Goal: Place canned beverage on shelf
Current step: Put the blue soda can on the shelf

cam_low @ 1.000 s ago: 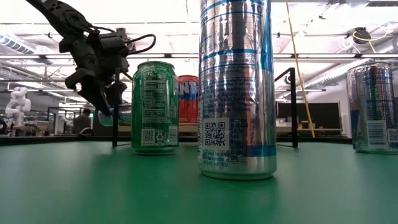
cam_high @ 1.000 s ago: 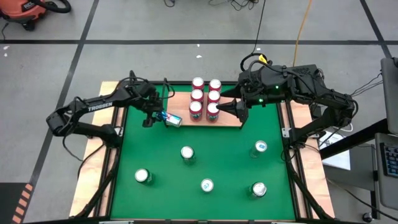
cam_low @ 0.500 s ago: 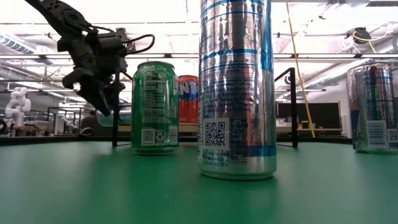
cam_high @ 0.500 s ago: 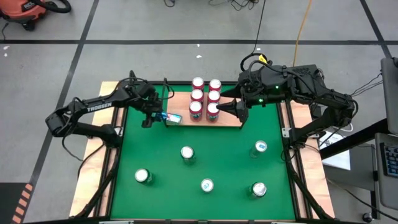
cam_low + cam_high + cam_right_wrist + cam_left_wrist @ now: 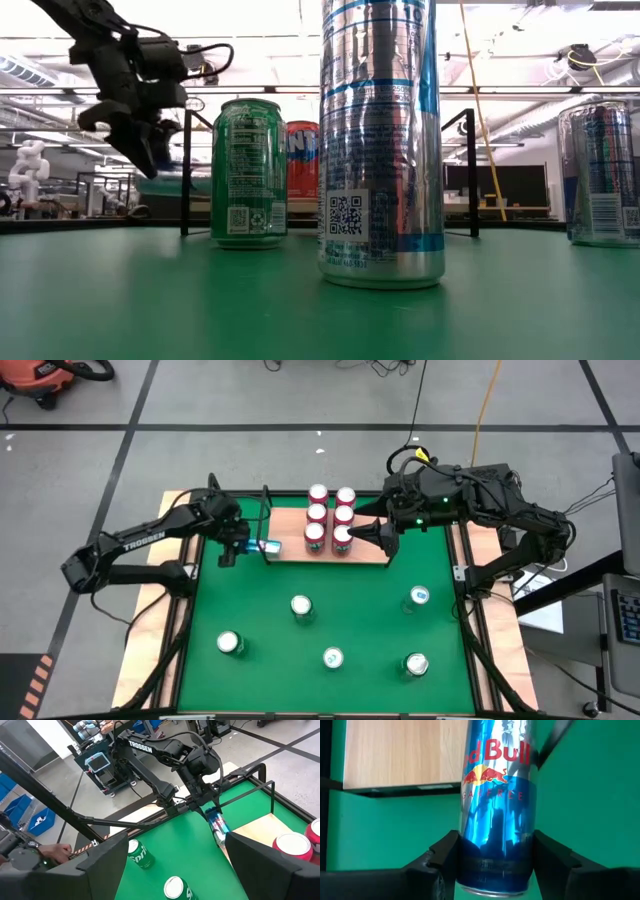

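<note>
One can [image 5: 268,546], clenched sideways in the left claw [image 5: 240,547], is pulling back to the left, its end still over the shelf's [image 5: 290,550] left edge, delaying placement.

1. From above I get bright, even light; the green mat [image 5: 330,600] shows only faint, soft shadows.
2. At table height, ceiling lights [image 5: 520,40] in the upper frame blow out to white, and the arm [image 5: 120,80] at upper left reads as a silhouette.
3. The tall silver can [image 5: 380,140] at centre carries streaky reflections.
4. On my left wrist camera, the blue can [image 5: 497,805] mirrors its surroundings; the dark fingers [image 5: 437,865] at the bottom look soft.
</note>
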Action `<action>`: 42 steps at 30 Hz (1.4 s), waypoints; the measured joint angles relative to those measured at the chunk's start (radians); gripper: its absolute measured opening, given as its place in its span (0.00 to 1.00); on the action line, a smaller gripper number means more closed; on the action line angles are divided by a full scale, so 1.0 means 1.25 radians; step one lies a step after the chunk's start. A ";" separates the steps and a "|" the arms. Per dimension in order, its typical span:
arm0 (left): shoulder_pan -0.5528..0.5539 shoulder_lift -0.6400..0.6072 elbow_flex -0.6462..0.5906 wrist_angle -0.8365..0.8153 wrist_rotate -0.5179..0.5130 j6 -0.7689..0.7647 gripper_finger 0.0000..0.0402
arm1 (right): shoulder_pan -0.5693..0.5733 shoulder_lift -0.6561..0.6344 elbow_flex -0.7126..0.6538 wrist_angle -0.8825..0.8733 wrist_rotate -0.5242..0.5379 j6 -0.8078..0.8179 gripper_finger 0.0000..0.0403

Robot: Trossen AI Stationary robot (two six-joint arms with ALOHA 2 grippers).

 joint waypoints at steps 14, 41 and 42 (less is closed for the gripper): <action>-0.004 -0.025 0.003 -0.103 -0.024 -0.153 0.47 | 0.000 0.000 0.000 0.004 0.000 -0.010 0.80; -0.004 -0.127 0.060 -0.242 -0.147 -0.531 0.47 | 0.000 0.000 0.000 0.006 0.001 -0.025 0.80; -0.004 -0.134 0.060 -0.241 -0.155 -0.557 0.47 | 0.000 0.002 0.000 0.006 0.003 -0.026 0.80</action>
